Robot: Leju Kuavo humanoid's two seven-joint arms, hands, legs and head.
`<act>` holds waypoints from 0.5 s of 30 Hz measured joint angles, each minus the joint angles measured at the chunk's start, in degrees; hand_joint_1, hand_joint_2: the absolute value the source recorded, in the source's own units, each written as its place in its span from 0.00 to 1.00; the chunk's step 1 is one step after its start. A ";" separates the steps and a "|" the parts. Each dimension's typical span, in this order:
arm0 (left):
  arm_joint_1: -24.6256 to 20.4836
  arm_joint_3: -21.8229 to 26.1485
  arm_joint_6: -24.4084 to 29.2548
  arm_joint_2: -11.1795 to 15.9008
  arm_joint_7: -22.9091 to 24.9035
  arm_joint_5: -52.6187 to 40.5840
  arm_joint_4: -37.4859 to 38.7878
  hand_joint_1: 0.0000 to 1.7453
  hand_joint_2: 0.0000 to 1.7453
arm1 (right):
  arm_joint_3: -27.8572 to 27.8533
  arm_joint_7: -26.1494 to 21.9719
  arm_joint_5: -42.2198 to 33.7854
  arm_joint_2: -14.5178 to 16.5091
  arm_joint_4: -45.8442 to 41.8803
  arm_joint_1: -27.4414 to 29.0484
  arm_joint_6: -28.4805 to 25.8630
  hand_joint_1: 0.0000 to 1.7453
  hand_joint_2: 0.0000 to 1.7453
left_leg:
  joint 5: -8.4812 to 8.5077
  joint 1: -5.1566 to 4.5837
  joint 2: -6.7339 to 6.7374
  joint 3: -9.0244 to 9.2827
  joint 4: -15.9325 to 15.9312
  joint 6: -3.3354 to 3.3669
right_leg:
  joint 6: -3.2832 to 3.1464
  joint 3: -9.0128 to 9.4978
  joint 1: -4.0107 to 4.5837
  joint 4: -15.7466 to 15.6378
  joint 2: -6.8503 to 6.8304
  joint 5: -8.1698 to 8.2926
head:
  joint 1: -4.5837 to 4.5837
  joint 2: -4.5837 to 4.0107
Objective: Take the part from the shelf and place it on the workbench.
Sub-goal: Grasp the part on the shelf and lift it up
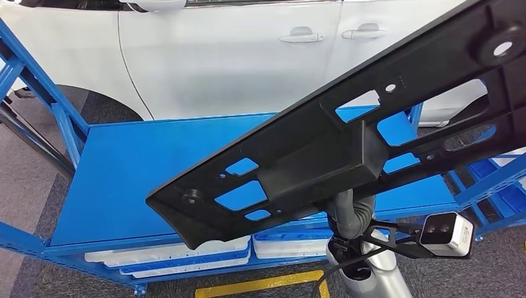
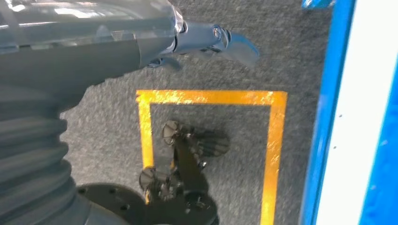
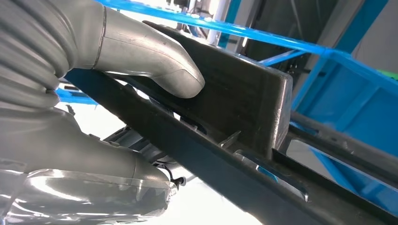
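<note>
The part (image 1: 322, 143) is a long black plastic panel with several cut-outs and a raised box in its middle. It hangs tilted in the air above the blue shelf top (image 1: 130, 174), its low end toward me and its high end at the upper right. My right hand (image 1: 352, 214) grips it from below and is mostly hidden under the box. In the right wrist view the thumb (image 3: 155, 63) presses on the box's side wall (image 3: 244, 98). My left hand (image 2: 202, 40) hangs over the floor with its fingers stretched out, holding nothing.
A white car (image 1: 248, 56) stands just behind the blue rack. White trays (image 1: 186, 251) lie on the rack's lower level. Blue frame posts (image 1: 37, 81) rise at the left, and more blue racking (image 1: 496, 180) stands at the right. A yellow floor marking (image 2: 211, 97) lies below the left hand.
</note>
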 joint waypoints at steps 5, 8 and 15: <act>-0.10 -0.14 0.03 -0.08 0.80 -0.97 0.00 0.00 1.00 | -0.23 -0.47 2.04 -0.54 -2.64 1.78 -0.88 1.00 1.00 | 1.61 0.05 -0.27 -0.44 -0.50 -1.56 | -1.25 7.55 0.86 -13.01 0.09 3.89 | -0.09 0.01; -0.02 -0.17 0.11 0.05 1.64 -1.11 0.00 0.00 1.00 | -0.32 -1.26 2.56 -0.97 -3.16 3.28 -0.81 1.00 1.00 | 0.58 0.10 -0.19 -1.09 0.25 -2.51 | -2.62 6.73 0.60 -13.88 -0.07 5.36 | -0.09 0.00; -0.02 -0.15 0.48 0.51 2.84 -0.62 0.00 0.00 1.00 | -0.32 -1.74 2.37 -1.26 -3.18 4.41 -0.74 1.00 1.00 | -7.64 0.08 -0.14 -1.80 13.38 -2.73 | -3.50 2.19 1.15 -13.35 -0.34 8.65 | -0.38 -0.01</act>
